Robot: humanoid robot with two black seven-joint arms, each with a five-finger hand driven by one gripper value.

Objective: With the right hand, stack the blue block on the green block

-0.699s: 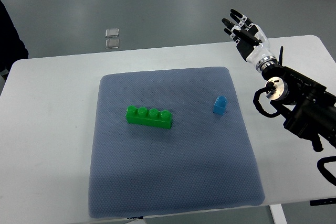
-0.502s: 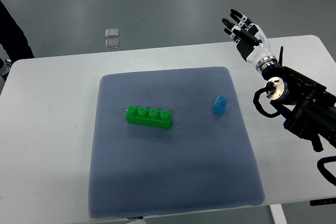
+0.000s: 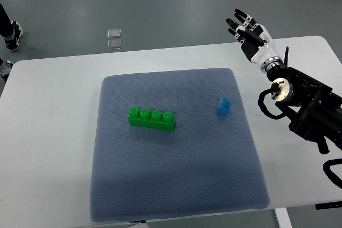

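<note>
A small blue block (image 3: 224, 107) stands on the right part of the blue-grey mat (image 3: 176, 185). A long green block (image 3: 152, 119) with four studs lies near the mat's middle, well to the left of the blue one. My right hand (image 3: 247, 31) hovers above the table's far right edge, beyond the mat's corner and well away from both blocks. Its fingers are spread and hold nothing. Its black arm comes in from the right edge.
The white table (image 3: 48, 132) carries the mat. A person's two shoes show on the floor at the far left. Two small clear squares (image 3: 114, 38) lie on the floor behind the table.
The dark shape of a person at the left edge has drawn away, leaving only a lower leg and two shoes in view. My right hand and both blocks have not moved.
</note>
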